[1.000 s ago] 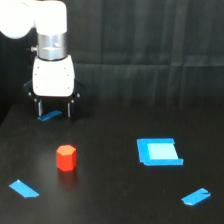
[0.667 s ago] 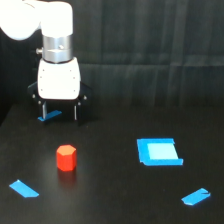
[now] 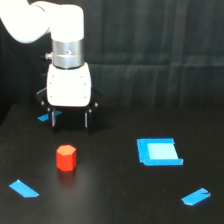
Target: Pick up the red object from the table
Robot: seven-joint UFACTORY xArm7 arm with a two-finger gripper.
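Observation:
The red object (image 3: pixel 66 157) is a small red-orange hexagonal block standing on the black table (image 3: pixel 110 195), toward the exterior view's left. My gripper (image 3: pixel 70 121) hangs from the white arm just behind and above the block, slightly to its right. Its two dark fingers (image 3: pixel 86 120) point down, spread apart with nothing between them, so it is open. A gap of bare table separates the fingertips from the block.
A blue square mark (image 3: pixel 158 151) lies on the table at the exterior view's right. Blue tape strips sit at the front left (image 3: pixel 23 188), front right (image 3: pixel 195 196) and behind the gripper (image 3: pixel 45 118). A dark curtain closes the back.
The arm has moved toward the exterior view's right and nearer the camera, bringing the gripper closer to the red block. The block has not moved.

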